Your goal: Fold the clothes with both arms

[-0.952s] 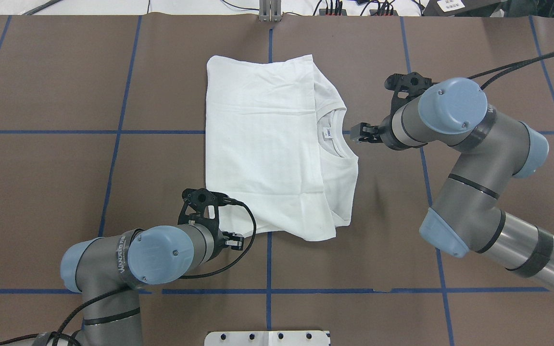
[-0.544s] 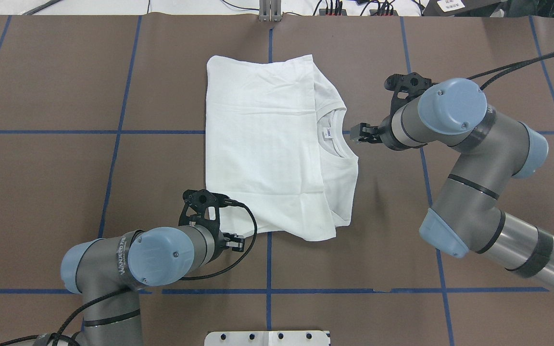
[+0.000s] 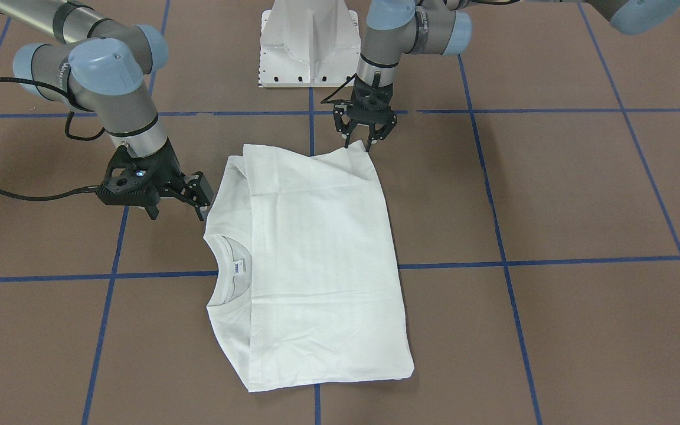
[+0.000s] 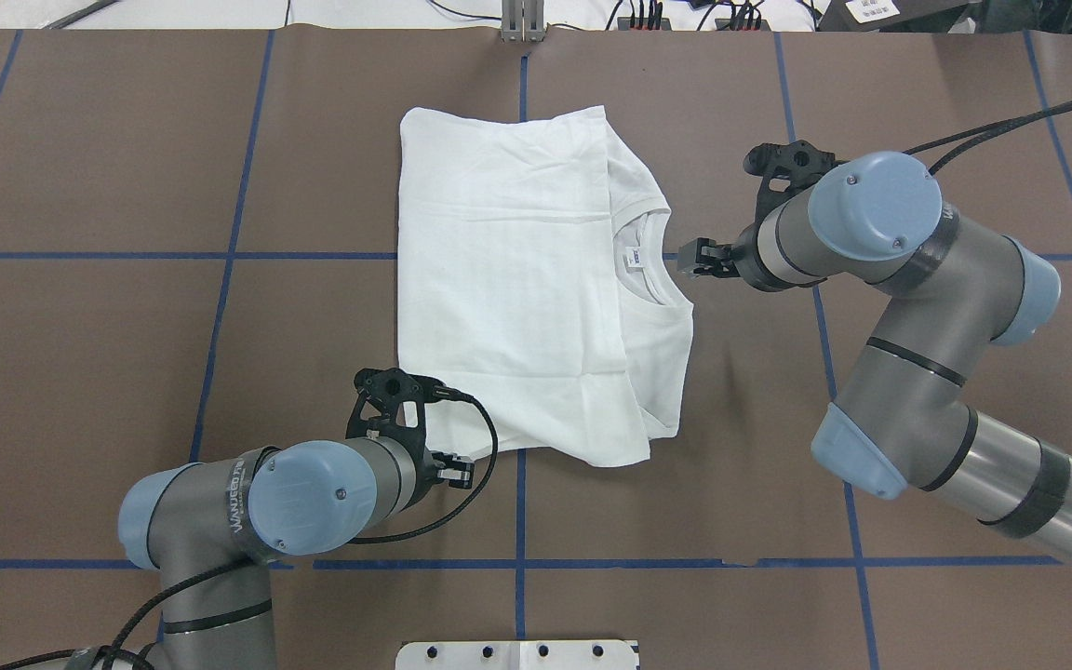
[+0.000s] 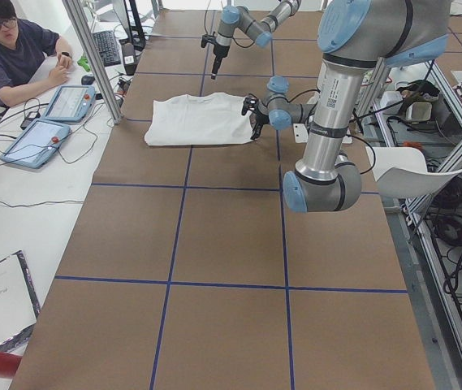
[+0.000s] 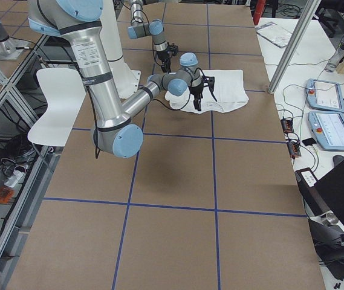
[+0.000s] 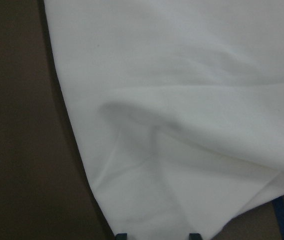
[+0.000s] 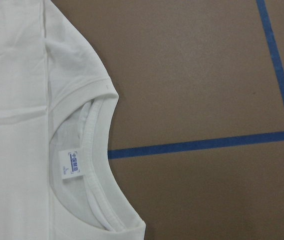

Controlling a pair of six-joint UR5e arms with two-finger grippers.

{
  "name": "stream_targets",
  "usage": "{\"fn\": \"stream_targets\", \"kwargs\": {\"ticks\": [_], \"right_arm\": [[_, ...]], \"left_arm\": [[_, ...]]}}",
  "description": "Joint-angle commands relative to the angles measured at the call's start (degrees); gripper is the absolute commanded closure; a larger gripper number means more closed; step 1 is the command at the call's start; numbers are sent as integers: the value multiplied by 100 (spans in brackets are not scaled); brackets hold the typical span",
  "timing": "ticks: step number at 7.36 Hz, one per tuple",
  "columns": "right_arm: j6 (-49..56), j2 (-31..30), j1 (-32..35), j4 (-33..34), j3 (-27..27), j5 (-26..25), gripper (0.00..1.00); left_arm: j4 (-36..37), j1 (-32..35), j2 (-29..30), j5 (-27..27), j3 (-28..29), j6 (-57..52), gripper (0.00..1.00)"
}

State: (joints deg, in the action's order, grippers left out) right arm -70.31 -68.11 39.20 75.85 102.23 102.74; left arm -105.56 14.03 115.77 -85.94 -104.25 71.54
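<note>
The clothes are a single white T-shirt [image 4: 517, 279], folded into a rectangle on the brown table. Its grey-lined collar [image 8: 99, 165] and small label [image 8: 72, 167] face my right arm. My left gripper [image 4: 452, 470] hangs open just above the shirt's near-left corner [image 3: 352, 156], fingers pointing down. The left wrist view is filled with white cloth [image 7: 181, 100], and two fingertips show at its bottom edge. My right gripper [image 4: 690, 259] is open and hovers beside the collar, a little apart from the cloth; in the front-facing view it [image 3: 201, 198] sits at the shirt's shoulder.
The white pedestal base [image 3: 310, 47] stands at the robot's edge of the table. Blue tape lines [image 4: 517, 563] grid the brown surface. A seated person [image 5: 11, 57] and two tablets [image 5: 52, 122] are at a side table beyond the far edge.
My left arm has shifted very slightly toward the near edge. The shirt and my right arm have not moved.
</note>
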Motion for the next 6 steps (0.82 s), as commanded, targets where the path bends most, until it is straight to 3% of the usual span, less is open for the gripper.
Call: {"fn": "stream_targets", "kwargs": {"ticks": [1,4,5,6], "right_arm": [[-9,0,0,0,-1,0,0],[-44,0,0,0,-1,0,0],[-44,0,0,0,8,0,0],[-44,0,0,0,8,0,0]], "left_arm": [[1,-32,-1,7,2,0,42],[1,-41,7,7,2,0,41],[1,-41,7,7,10,0,49],[1,-41,7,7,10,18,73]]}}
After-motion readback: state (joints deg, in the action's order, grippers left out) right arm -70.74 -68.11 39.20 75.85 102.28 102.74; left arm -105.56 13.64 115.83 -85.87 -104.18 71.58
